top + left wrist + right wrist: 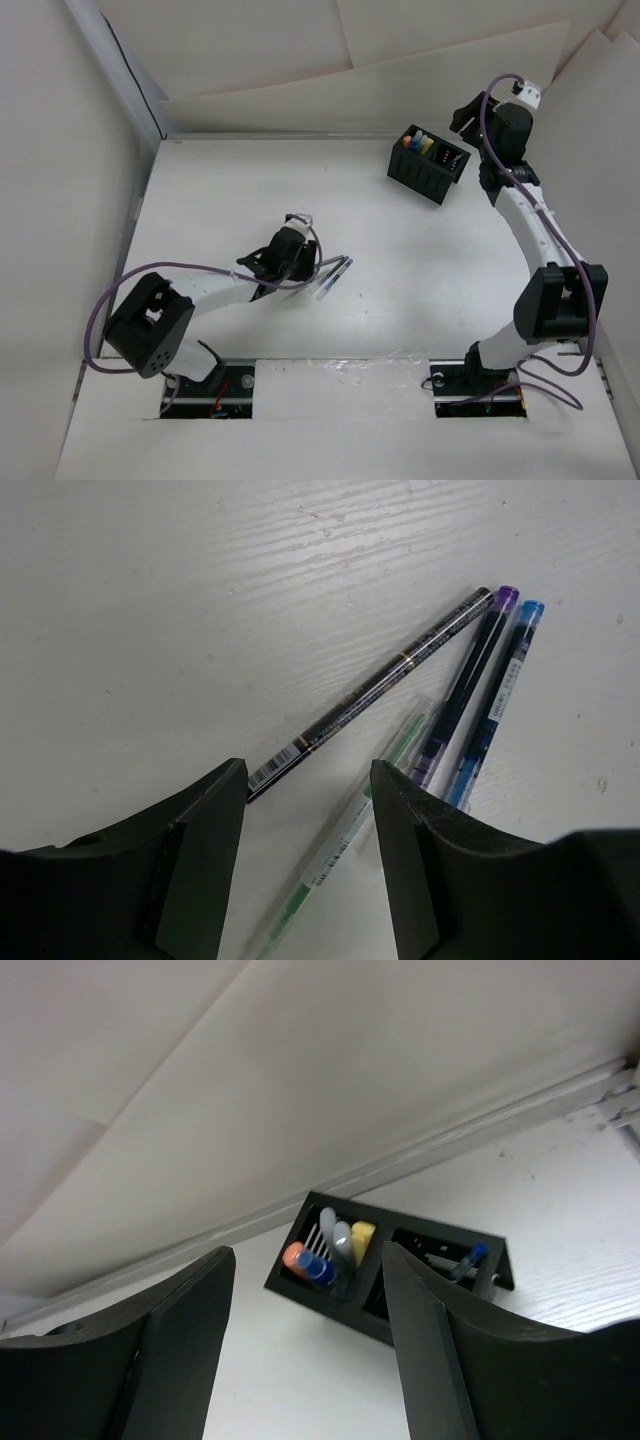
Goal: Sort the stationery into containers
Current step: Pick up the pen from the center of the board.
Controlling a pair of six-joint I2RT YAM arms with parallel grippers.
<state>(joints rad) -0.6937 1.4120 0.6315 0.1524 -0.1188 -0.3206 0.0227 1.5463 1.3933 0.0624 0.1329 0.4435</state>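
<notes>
While the left claw (308, 780) gapes empty over four bunched pens (372, 688), the right claw (308, 1260) gapes empty by the organiser (425, 181).

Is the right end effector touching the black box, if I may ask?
Apart. The right wrist view shows the black box well beyond the right end effector, bare table between.

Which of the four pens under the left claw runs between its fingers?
The clear green pen; the black pen stops at one fingertip, the purple-capped pen and blue-capped pen lie off to the side.
</notes>
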